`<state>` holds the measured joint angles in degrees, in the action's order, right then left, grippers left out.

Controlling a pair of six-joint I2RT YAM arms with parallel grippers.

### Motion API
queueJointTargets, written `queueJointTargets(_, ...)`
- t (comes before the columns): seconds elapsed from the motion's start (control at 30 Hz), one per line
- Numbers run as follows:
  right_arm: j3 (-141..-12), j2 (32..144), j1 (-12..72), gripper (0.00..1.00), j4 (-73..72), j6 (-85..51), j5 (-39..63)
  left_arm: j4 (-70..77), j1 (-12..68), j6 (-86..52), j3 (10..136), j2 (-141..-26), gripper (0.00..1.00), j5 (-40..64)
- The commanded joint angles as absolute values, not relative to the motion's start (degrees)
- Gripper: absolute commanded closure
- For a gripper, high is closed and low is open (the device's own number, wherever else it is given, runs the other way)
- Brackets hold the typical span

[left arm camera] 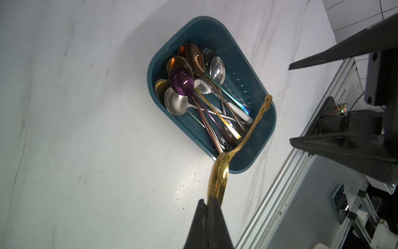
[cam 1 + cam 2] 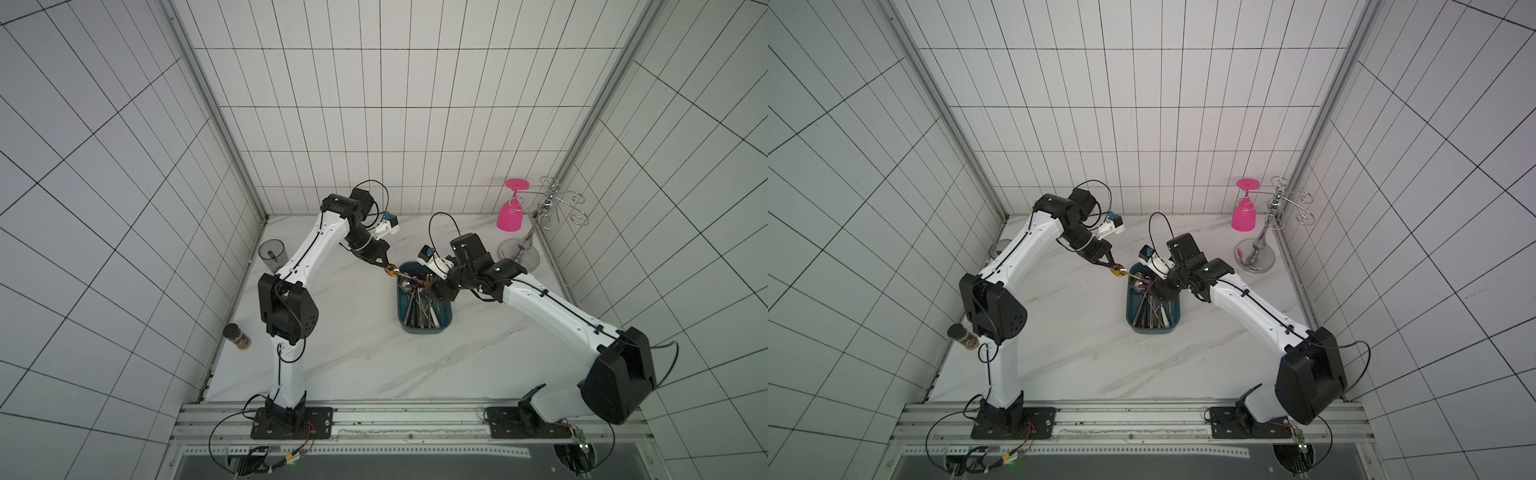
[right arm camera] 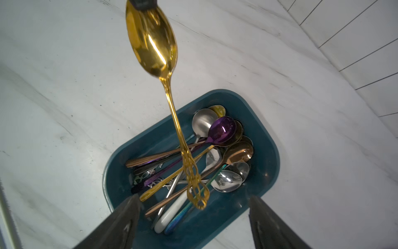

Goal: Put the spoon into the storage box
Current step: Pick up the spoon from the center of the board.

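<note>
My left claw (image 1: 208, 202) pinches the spoon (image 1: 218, 176) by its bowl, handle slanting over the box (image 1: 263, 131); my right claw (image 3: 193, 196) gapes wide above the box, holding nothing.

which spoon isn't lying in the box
The gold spoon, pinched by its bowl in the left gripper; the other spoons lie inside the storage box.

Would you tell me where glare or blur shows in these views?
Right wrist view: glare streaks on the shiny gold metal spoon, right gripper soft up close; left wrist view: left gripper blurred; both top views: evenly lit, sharp.
</note>
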<state>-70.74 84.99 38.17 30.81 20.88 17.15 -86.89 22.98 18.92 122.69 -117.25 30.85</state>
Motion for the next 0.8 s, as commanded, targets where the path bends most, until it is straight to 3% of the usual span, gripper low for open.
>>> queueJointTargets(0.0,-76.2,88.4,36.7,0.19,34.5,12.4,28.2,-88.3,23.6,22.1,124.8,-117.9,1.00,30.4)
queueJointTargets(0.27,-77.4,93.9,28.5,0.30,37.1,-7.5,45.8,-89.1,24.1,23.4,126.1,-117.2,1.00,32.5)
queueJointTargets(0.6,-74.0,93.4,29.5,0.34,37.8,-5.7,48.7,-89.6,24.9,23.8,126.7,-116.5,1.00,33.9)
queueJointTargets(0.77,-74.7,94.9,30.7,0.48,38.8,-4.7,50.2,-89.8,25.2,23.8,126.9,-116.1,1.00,34.9)
